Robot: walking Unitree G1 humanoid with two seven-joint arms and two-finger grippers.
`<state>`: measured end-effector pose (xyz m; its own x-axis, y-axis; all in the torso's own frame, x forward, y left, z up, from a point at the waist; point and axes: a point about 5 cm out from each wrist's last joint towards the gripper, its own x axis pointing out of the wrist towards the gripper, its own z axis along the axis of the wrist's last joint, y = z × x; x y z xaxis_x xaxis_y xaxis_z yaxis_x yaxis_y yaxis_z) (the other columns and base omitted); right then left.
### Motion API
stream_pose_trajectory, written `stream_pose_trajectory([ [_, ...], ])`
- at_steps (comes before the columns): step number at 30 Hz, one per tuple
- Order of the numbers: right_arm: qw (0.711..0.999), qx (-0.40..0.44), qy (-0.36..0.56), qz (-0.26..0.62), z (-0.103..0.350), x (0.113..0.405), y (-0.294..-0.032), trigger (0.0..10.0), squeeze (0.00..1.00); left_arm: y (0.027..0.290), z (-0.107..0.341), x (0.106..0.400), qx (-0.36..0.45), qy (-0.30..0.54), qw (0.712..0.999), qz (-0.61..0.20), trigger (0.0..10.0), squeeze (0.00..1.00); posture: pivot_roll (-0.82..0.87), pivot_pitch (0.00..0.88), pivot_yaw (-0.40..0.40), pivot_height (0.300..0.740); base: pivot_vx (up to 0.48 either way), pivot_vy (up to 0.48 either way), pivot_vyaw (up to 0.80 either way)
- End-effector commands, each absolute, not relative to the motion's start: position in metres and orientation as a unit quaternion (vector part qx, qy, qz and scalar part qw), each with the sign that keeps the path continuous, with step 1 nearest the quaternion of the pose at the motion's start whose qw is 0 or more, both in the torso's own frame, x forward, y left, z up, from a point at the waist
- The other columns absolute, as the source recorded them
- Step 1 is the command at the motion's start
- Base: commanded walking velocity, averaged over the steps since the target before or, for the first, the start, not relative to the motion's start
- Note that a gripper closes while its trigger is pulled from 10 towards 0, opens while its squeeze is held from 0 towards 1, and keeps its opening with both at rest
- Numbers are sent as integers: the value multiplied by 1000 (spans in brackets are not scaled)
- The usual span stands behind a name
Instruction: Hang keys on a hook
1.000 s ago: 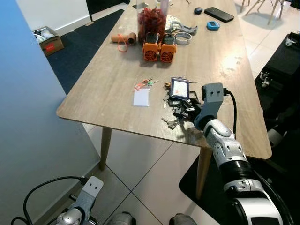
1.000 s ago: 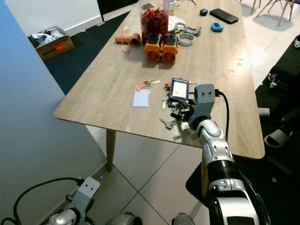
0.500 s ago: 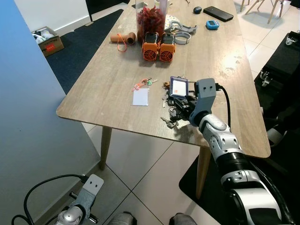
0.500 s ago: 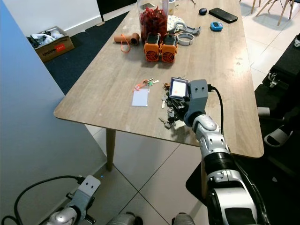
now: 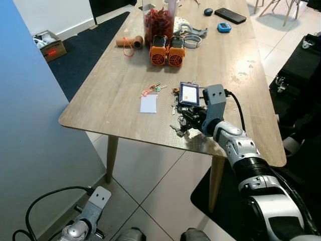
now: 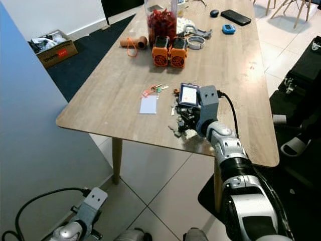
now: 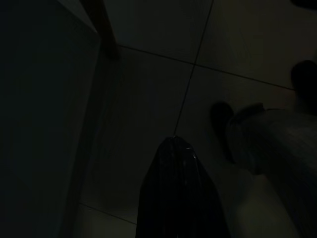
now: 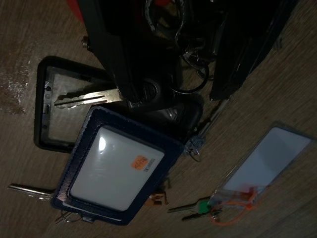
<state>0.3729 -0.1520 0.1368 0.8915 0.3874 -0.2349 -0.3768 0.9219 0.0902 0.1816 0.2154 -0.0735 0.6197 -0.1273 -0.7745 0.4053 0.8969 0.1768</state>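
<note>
Right claw (image 5: 188,119) is down on the table (image 5: 100,105), fingers parted and straddling the key bunch (image 8: 185,74) near the front edge, just this side of the blue-framed card holder (image 5: 190,94). The wrist view shows one finger (image 8: 119,54) pressing over the rings, one silver key (image 8: 86,99) poking out sideways. No firm hold visible yet. The keys sit directly under the tips, so closing is my guess for the next move. Left claw (image 7: 178,198) hangs idle by the floor, closed.
</note>
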Motion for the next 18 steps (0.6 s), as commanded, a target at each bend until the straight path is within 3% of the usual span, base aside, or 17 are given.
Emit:
stream_pose_trajectory([
  [1,966,25,165,197,122,368,-153,10000,0,215,-78,175,167,423,878,-150,10000,0,49,118,8,740,0,0,0],
  [10,957,29,196,212,118,367,-156,10000,0,214,-77,176,167,421,879,-150,10000,0,51,120,8,740,0,0,0],
  [12,956,32,199,213,118,367,-156,4235,0,214,-77,176,166,421,879,-150,10000,0,52,121,8,740,0,0,0],
  [13,956,32,199,213,118,367,-156,4235,0,214,-77,176,166,421,879,-150,10000,0,52,121,8,740,0,0,0],
  [14,956,35,200,213,118,366,-156,3020,0,214,-77,176,166,421,879,-150,10000,0,53,122,8,740,0,0,0],
  [15,956,35,200,213,118,366,-156,3020,0,214,-77,176,166,421,879,-150,10000,0,53,122,8,740,0,0,0],
  [16,956,37,200,212,118,366,-157,0,0,214,-77,176,166,421,879,-150,10000,0,53,123,8,740,0,0,0],
  [18,956,39,201,212,118,366,-157,0,0,214,-77,176,166,421,879,-150,10000,0,53,123,7,740,0,0,0],
])
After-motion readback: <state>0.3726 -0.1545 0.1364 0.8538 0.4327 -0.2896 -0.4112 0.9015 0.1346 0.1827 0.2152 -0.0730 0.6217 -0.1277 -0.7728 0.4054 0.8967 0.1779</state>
